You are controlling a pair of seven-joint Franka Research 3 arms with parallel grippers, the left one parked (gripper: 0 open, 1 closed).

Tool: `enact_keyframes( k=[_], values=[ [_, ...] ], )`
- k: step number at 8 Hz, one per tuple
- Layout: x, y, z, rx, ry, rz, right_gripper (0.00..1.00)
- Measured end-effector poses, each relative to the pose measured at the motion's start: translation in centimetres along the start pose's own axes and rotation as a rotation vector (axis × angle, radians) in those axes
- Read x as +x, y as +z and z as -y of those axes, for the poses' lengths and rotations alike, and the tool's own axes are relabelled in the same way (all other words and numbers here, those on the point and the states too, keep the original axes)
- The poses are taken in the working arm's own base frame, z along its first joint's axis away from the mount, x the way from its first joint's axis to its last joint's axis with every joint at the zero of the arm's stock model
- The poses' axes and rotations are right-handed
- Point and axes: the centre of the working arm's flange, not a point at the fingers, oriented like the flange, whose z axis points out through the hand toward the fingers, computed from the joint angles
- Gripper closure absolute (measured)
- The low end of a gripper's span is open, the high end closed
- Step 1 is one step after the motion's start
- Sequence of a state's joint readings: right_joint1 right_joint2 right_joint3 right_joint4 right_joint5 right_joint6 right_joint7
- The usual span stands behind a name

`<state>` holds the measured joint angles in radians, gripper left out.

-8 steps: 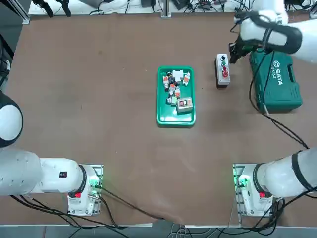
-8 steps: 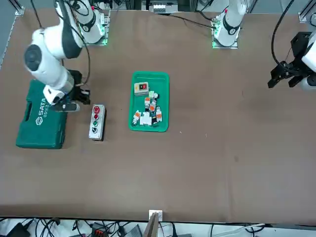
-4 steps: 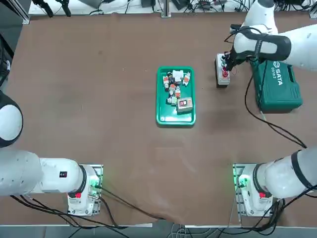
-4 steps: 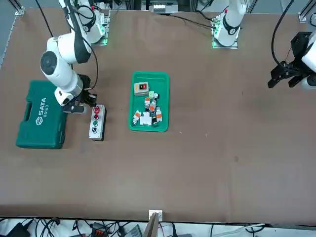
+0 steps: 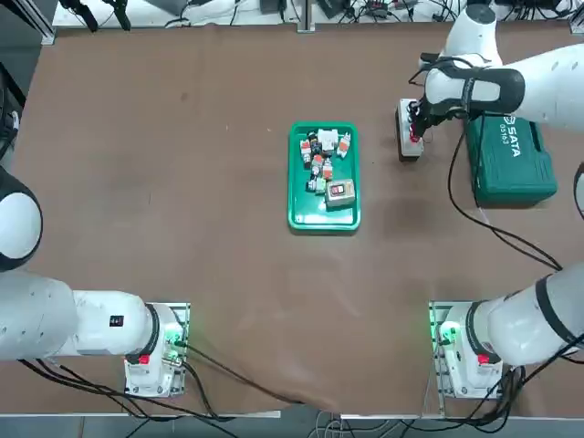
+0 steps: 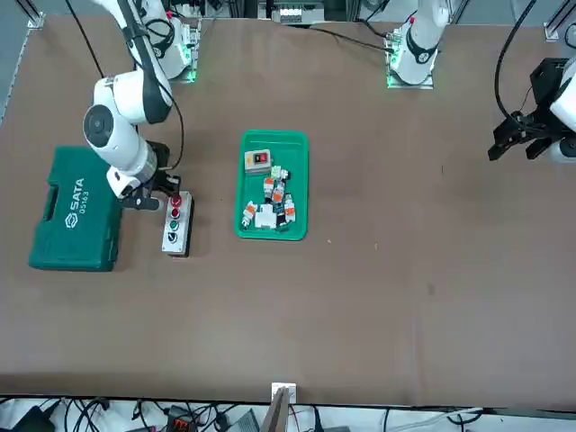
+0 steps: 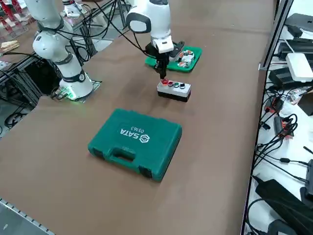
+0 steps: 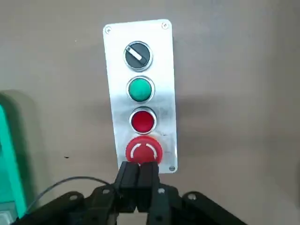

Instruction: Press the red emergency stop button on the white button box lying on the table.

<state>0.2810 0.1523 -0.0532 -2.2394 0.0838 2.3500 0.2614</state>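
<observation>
The white button box [image 8: 165,93] lies on the brown table [image 5: 182,201], with several controls in a row on its face. At one end sits the red emergency stop button [image 8: 144,151], round with white arrows. My right gripper [image 8: 139,169] is shut with nothing in it, its joined tips over the button's near edge. From the right side, the gripper [image 7: 163,76] hangs just above the button [image 7: 165,82] at the end of the box [image 7: 175,91]; I cannot tell whether they touch. The front view shows the gripper [image 6: 167,200] beside the box [image 6: 176,232]. In the top view, my arm covers part of the box [image 5: 409,151].
A green tool case [image 5: 509,151] lies close beside the box, on the side away from the table's middle, and is also seen from the right side [image 7: 135,143]. A green tray [image 5: 323,176] of small parts sits on the box's other side. A black cable hangs from my wrist.
My right gripper has come down over the red emergency stop button. The box has not shifted.
</observation>
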Motion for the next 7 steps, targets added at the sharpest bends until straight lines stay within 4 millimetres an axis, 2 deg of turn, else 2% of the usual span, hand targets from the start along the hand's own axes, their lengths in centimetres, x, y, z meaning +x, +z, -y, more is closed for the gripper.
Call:
enact_keyframes(
  k=[3,7],
  values=[
    [0.2,0.2,0.0,0.003,0.002,-0.014,0.99],
    [0.8,1.4,0.0,0.007,0.01,-0.044,0.99]
  ],
)
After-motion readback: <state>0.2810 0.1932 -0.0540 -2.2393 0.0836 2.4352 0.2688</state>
